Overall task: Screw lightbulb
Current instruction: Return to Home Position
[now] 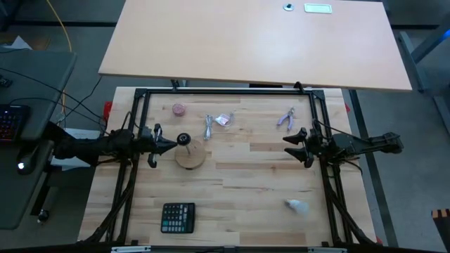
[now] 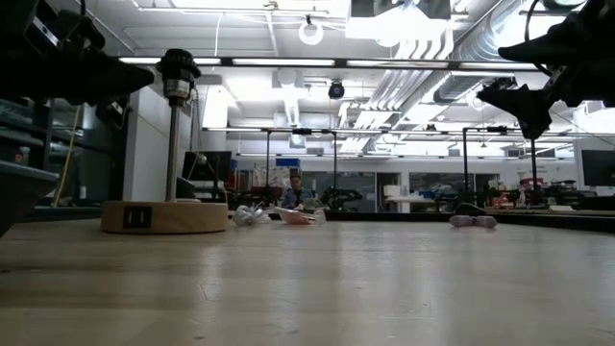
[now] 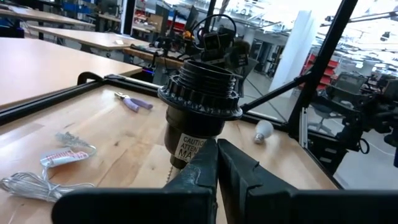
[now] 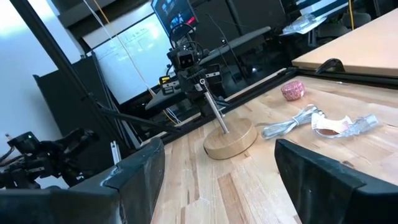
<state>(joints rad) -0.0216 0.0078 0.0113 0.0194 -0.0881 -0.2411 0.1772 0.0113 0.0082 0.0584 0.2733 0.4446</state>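
A: The table [image 1: 253,176] carries the lamp [image 1: 190,156] left of centre. The left claw [image 1: 171,145] is pinched shut, empty, just beside its socket [image 3: 200,99].
B: The right claw [image 1: 292,146]?
A: Spread wide, empty. The bulb [image 1: 298,206] lies on its side toward the table's front, nearer that arm, well apart.

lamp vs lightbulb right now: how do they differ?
The lamp stands upright; the lightbulb lies on its side. The lamp sits left of centre on the table, the lightbulb at the right. The lamp is far bigger than the lightbulb. Both rest on the table, unheld.
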